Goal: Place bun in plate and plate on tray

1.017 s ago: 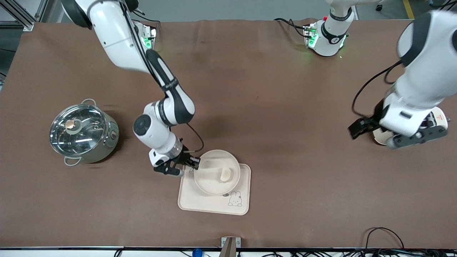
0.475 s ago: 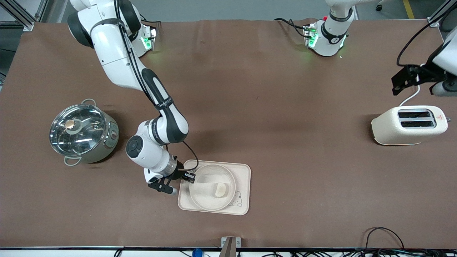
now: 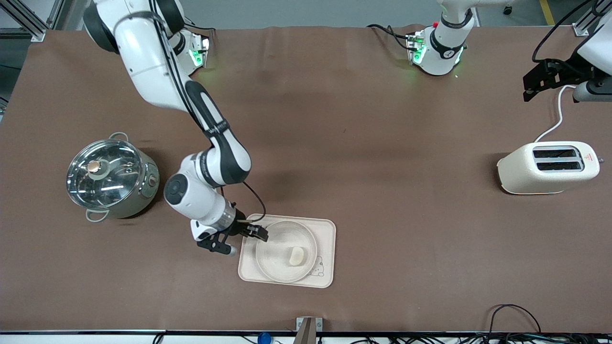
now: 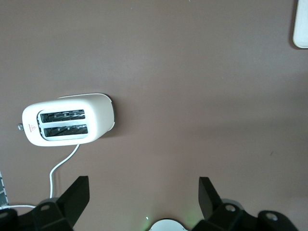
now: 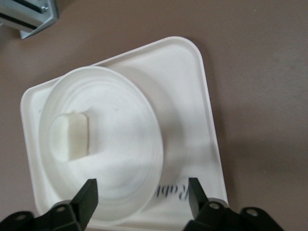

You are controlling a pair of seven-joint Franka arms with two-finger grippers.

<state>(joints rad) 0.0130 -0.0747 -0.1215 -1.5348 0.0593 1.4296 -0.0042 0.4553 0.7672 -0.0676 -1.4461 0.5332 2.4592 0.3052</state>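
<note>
Plate (image 3: pixel 285 251) set down on tray (image 3: pixel 325 228), bun (image 3: pixel 296 255) inside; right gripper (image 3: pixel 244 239) just released, spread empty beside rim. Left gripper (image 4: pixel 144 202) raised above toaster (image 3: pixel 547 166), open, waiting. Task apparently complete.

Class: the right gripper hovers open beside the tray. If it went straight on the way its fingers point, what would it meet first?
Probably the plate: in the right wrist view its rim lies between the open fingers of the right gripper, with the bun farther along. The gripper's height above the rim is unclear.
</note>
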